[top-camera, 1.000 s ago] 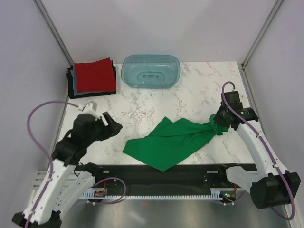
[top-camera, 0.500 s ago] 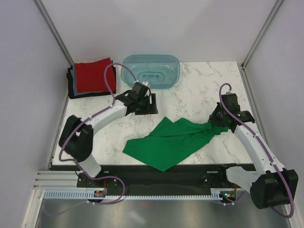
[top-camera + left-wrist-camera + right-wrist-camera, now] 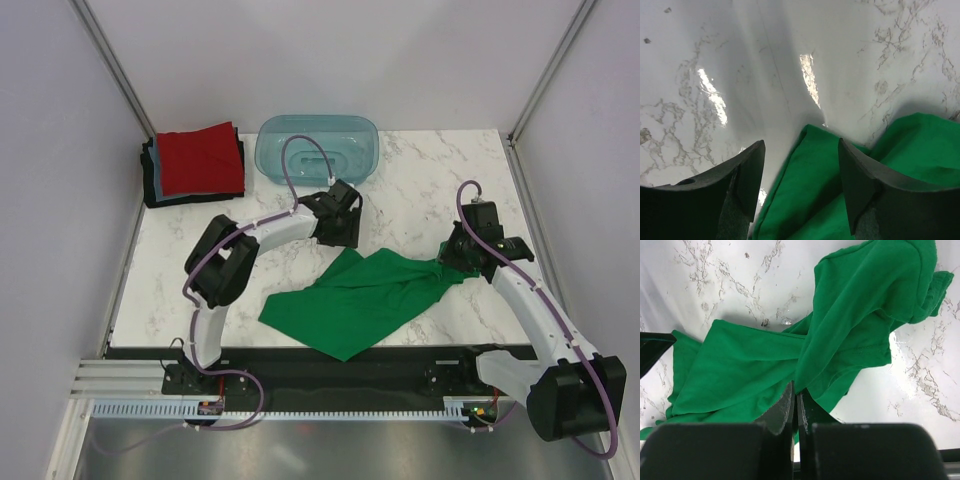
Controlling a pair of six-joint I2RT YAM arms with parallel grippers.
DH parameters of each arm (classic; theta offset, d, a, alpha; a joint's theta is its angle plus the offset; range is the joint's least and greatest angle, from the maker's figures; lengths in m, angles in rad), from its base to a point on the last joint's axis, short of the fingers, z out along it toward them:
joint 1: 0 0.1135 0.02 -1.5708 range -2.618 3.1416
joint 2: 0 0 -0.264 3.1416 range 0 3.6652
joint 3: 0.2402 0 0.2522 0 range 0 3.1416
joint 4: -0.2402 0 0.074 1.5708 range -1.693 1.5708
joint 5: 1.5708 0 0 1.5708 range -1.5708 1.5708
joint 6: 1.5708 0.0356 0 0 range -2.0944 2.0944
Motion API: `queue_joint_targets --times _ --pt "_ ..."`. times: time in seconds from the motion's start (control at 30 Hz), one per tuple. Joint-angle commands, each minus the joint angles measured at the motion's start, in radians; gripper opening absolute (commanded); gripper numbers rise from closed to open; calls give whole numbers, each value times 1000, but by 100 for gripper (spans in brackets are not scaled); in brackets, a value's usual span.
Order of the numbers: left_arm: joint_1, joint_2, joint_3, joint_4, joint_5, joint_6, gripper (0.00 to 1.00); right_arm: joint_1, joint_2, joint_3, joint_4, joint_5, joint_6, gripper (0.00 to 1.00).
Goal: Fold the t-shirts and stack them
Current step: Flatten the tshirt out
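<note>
REMOTE STATION: My left gripper (image 3: 801,150) stands with its jaws apart above the far corner of the bright green cloth t-shirt (image 3: 350,300). One black finger (image 3: 747,170) is over bare marble and the other over green cloth. I cannot tell from either view whether they touch the table. My right gripper (image 3: 795,402) is pinched tight on the shirt's bunched right end (the wrist camera shows cloth running in between the closed fingers). From that pinch the shirt fans out leftward, unfolded and creased, across the near middle of the white marble-patterned table (image 3: 430,180). At the far left corner sits the stack of folded t-shirts (image 3: 200,160), a red square on top with darker layers showing at its left and near edges. Just right of it, against the far edge, is the translucent teal plastic tub (image 3: 318,150), well apart from the green shirt.
</note>
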State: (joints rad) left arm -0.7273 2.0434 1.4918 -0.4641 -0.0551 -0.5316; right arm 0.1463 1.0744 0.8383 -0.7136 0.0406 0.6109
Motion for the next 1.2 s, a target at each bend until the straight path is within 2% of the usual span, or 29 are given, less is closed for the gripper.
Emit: queue_joint_targets --times 0.0,0.13,0.57,0.63,0.67,0.77,0.87,1.03,1.17 --pt "-30 20 64 -19 -61 21 66 -5 -8 5 23 7 -20 6" --pt "-47 40 68 -30 -68 9 62 -5 -10 -4 23 7 -25 6" --pt "-57 113 79 -39 -86 -4 35 -7 -14 -7 19 4 -25 6" --pt "-57 123 87 -41 -86 -1 26 -7 -14 -7 17 2 -25 6" --pt "-57 127 90 -41 -86 -1 17 -8 -16 -7 16 2 -25 6" --pt "-55 130 99 -42 -88 5 3 -8 -16 -7 13 4 -23 5" --pt "-55 104 97 -44 -86 10 2 -8 -16 -2 11 -4 -19 5" --pt "-50 -41 84 -77 -110 24 2 -8 -16 53 -4 -30 -5 4" --pt "-35 -216 82 -117 -146 41 2 -8 13 221 -23 -73 12 4"
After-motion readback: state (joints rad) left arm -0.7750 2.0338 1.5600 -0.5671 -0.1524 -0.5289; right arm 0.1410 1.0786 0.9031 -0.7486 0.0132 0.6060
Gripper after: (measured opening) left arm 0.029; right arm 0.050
